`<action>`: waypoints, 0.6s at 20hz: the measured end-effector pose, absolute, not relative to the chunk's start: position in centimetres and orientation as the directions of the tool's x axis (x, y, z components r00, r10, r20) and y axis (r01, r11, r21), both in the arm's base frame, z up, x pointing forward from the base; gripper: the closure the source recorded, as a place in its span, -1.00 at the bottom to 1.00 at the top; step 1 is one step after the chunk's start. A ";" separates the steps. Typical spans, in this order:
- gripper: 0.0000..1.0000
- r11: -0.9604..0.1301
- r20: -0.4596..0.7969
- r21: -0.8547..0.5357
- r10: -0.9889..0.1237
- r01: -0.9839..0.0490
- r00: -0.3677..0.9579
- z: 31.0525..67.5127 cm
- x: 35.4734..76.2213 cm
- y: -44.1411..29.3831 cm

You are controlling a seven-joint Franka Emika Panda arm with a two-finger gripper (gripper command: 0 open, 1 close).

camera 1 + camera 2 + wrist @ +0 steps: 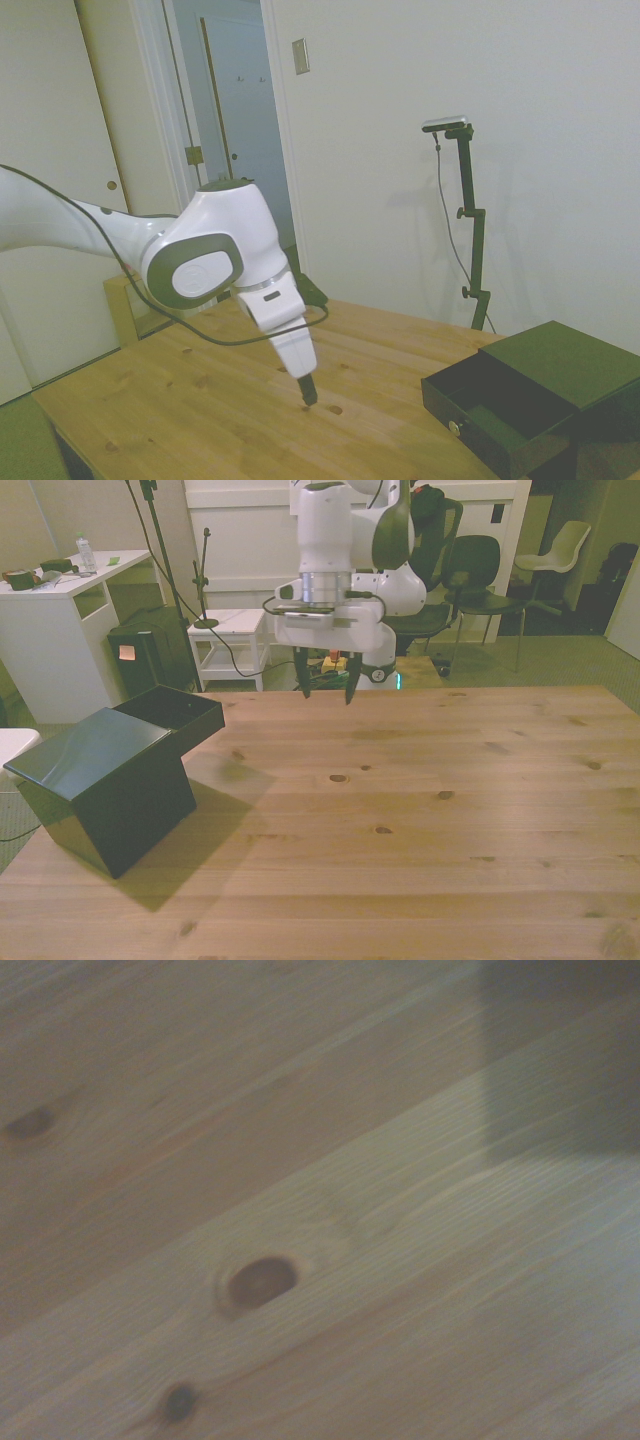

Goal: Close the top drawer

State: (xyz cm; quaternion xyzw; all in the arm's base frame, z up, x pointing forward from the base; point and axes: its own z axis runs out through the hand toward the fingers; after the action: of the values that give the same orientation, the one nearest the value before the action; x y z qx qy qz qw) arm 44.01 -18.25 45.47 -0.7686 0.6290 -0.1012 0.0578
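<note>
A small black cabinet [100,780] stands on the wooden table at the front view's left. Its top drawer [200,725] is pulled well out and looks empty inside. In the side view the drawer [497,392] shows its black front and a small silvery knob [455,428]. My gripper [326,688] hangs open well above the table, with nothing between its fingers. It is a good distance from the drawer front, toward the front view's right. From the side the gripper [308,392] appears edge-on, pointing down. The wrist view holds only bare wood with dark knots [262,1282].
The wooden tabletop [420,820] stretches wide to the front view's right of the cabinet. Beyond the table stand a white desk [55,610], a small white side table [228,630] and chairs [470,570]. A wall rises behind the cabinet in the side view.
</note>
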 end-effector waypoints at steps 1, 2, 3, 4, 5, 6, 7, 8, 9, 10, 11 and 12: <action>-1.00 -0.180 0.080 -0.216 -0.983 -0.960 0.166 45.4 44.2 -19.6; -1.00 -0.159 0.078 -0.216 -0.986 -0.963 0.146 45.4 44.3 -20.8; -1.00 -0.138 0.076 -0.214 -0.989 -0.967 0.124 45.4 44.4 -22.1; -1.00 -0.117 0.072 -0.210 -0.992 -0.971 0.104 45.4 44.4 -23.4; -1.00 -0.098 0.071 -0.208 -0.994 -0.973 0.085 45.4 44.5 -24.6; -1.00 -0.084 0.069 -0.203 -0.995 -0.976 0.071 45.6 44.5 -25.8; -1.00 -0.074 0.068 -0.197 -0.996 -0.978 0.061 45.8 44.4 -27.0; -1.00 -0.066 0.068 -0.192 -0.996 -0.979 0.054 46.1 44.4 -28.0; -1.00 -0.060 0.066 -0.184 -0.997 -0.981 0.048 46.4 44.5 -28.9; -1.00 -0.057 0.066 -0.177 -0.997 -0.983 0.046 46.8 44.5 -29.7; -1.00 -0.055 0.065 -0.171 -0.997 -0.984 0.044 47.1 44.6 -30.3; -1.00 -0.055 0.064 -0.164 -0.997 -0.985 0.045 47.3 44.8 -30.9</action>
State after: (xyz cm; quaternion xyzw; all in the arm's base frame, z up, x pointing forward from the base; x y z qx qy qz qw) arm 44.76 -30.88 47.34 -0.7219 0.6864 -0.0801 0.0373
